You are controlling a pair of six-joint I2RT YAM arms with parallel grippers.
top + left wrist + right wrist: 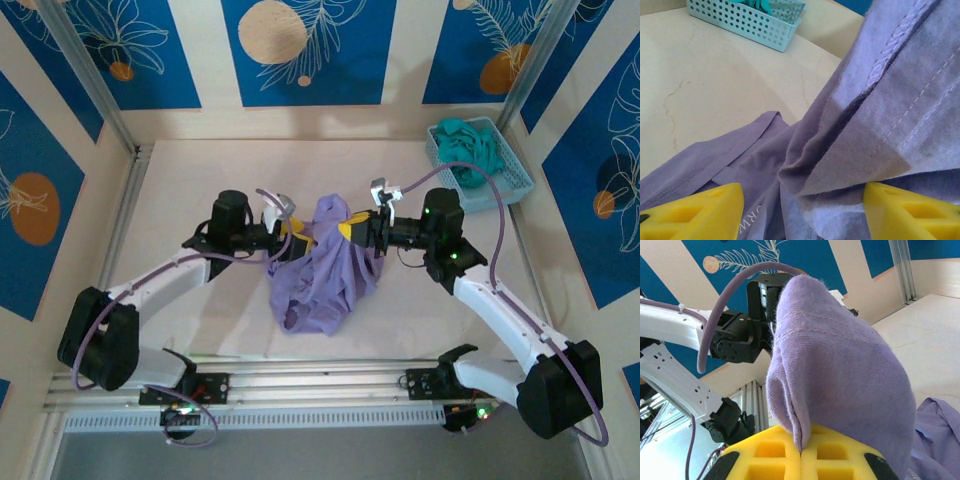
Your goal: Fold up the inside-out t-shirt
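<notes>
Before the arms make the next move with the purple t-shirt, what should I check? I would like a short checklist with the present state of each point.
1. Right claw shut on the t-shirt: ok, fabric is pinched between its closed fingers.
2. Left claw gripping: not ok, it stands open, and a seamed fold lies between the yellow pads unclamped.
3. The t-shirt lying flat on the table: not ok, it is bunched and lifted at the top.
4. Basket with the teal garment apart from the t-shirt: ok.
5. Which part of the t-shirt the Right claw holds: cannot tell.
</notes>
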